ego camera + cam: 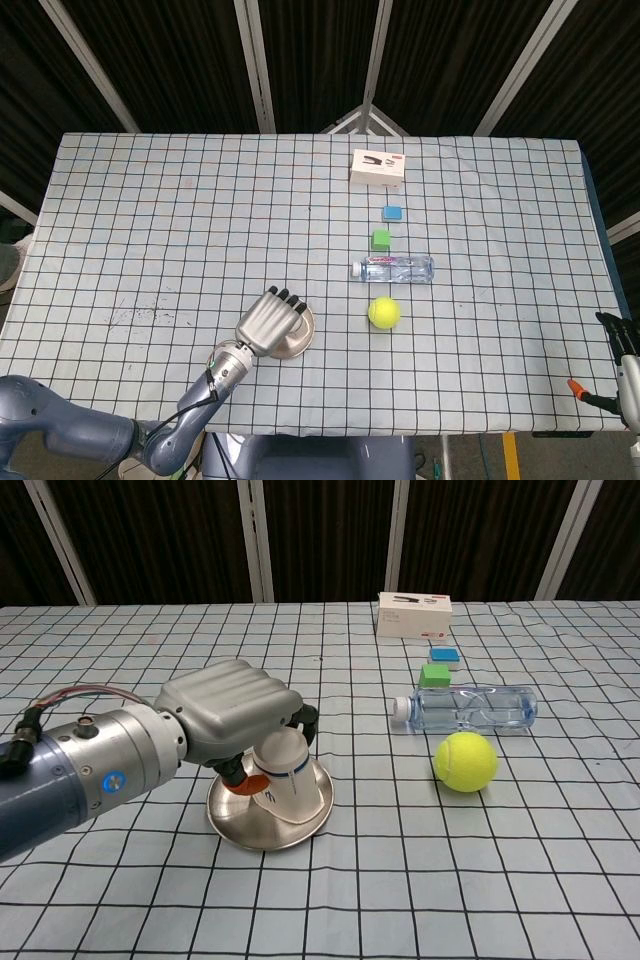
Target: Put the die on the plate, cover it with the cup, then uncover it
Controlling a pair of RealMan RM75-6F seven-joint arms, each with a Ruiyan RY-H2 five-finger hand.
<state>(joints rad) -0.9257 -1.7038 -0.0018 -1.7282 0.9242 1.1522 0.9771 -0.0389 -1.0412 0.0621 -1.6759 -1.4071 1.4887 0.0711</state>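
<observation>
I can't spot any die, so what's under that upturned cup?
The paper cup, mouth down in the left hand, rests on the metal plate. Its inside is hidden; no die shows.

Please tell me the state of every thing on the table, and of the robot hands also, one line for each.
left hand: grips the cup from the side
cup: upside down, tilted, on the plate
plate: flat on the table, under the cup
die: not visible
water bottle: lying on its side, cap on
tennis ball: resting on the table
white box: closed
right hand: only partly visible at the head view's edge
</observation>
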